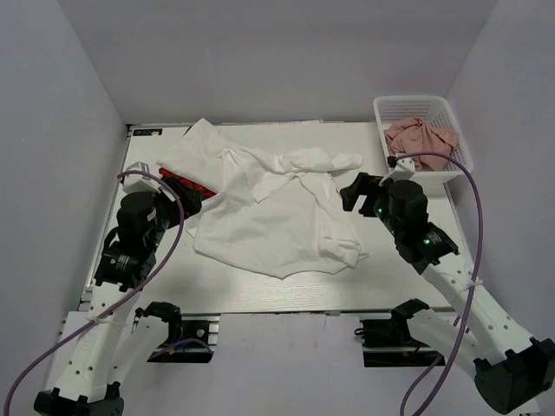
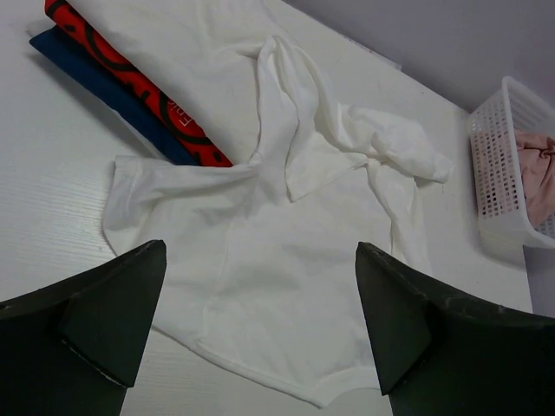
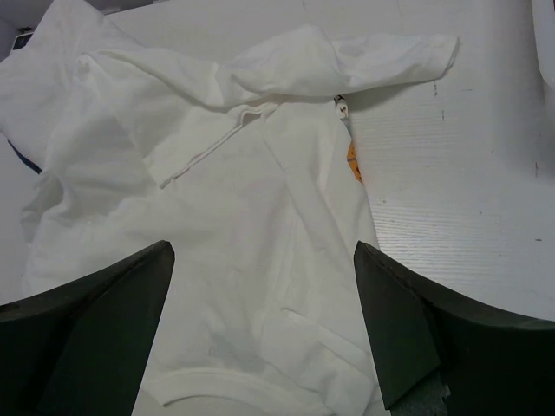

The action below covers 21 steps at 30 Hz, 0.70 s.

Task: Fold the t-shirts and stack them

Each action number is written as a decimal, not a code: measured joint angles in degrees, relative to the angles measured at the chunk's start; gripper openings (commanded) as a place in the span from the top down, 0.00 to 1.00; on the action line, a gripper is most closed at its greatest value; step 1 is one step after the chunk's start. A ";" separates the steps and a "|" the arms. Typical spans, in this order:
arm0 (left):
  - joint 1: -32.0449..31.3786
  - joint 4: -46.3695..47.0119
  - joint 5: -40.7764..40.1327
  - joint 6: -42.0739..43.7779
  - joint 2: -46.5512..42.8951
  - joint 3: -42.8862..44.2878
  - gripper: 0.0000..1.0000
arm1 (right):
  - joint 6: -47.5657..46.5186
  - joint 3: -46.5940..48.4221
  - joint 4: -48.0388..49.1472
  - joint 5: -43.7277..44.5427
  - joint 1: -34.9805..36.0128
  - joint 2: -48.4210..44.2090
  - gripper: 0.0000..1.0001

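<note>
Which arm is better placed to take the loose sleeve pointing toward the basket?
Right. The right gripper, open, sits beside that sleeve; the left gripper is across the white t-shirt, near the red folded shirt.

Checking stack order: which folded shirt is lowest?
The blue t-shirt: it pokes out beneath the red t-shirt, which a white t-shirt partly covers.

The white tabletop (image 1: pixel 408 260) is carrying a rumpled white t-shirt (image 1: pixel 269 225) across its middle, a folded blue shirt (image 2: pixel 113 95) at the left under a red shirt (image 2: pixel 130 78) and a second white shirt (image 2: pixel 173 43), and a basket (image 2: pixel 499 165) at the far right corner.
</note>
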 measured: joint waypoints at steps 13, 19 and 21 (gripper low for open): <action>0.00 0.81 -2.78 -0.81 3.45 0.04 0.00 | -2.62 -2.38 5.99 -8.41 0.57 7.80 0.10; 0.37 5.51 -2.99 -0.17 13.57 3.67 0.00 | -4.63 3.96 7.37 -13.49 4.24 27.58 0.10; 0.50 6.88 -2.95 0.44 19.34 7.23 0.00 | -5.22 8.24 7.63 -13.53 5.66 34.86 0.10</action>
